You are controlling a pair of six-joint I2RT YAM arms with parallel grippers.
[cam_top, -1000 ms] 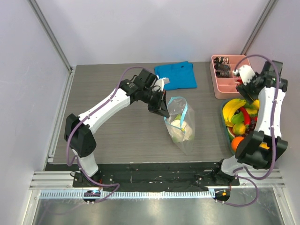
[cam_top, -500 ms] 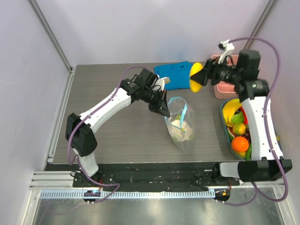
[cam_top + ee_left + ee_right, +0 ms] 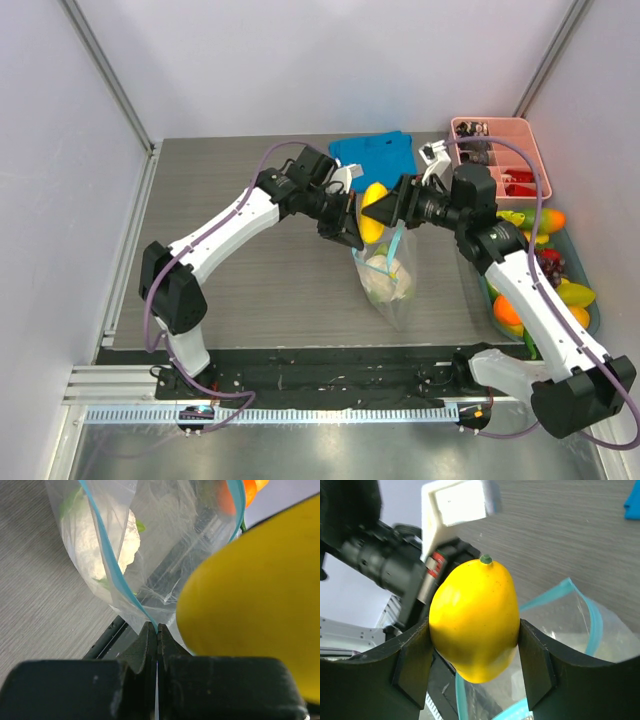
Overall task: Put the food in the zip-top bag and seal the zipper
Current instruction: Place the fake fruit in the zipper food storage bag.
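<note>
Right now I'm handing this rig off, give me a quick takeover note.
Left claw: shut, pinching the zip-top bag at its zipper, mouth held open.
Right claw: shut on a lemon, hovering at the bag's mouth.
Done: cauliflower is in the bag.
Left: drop the lemon in, fetch the other fruit lying at the right, then seal the zipper.
</note>
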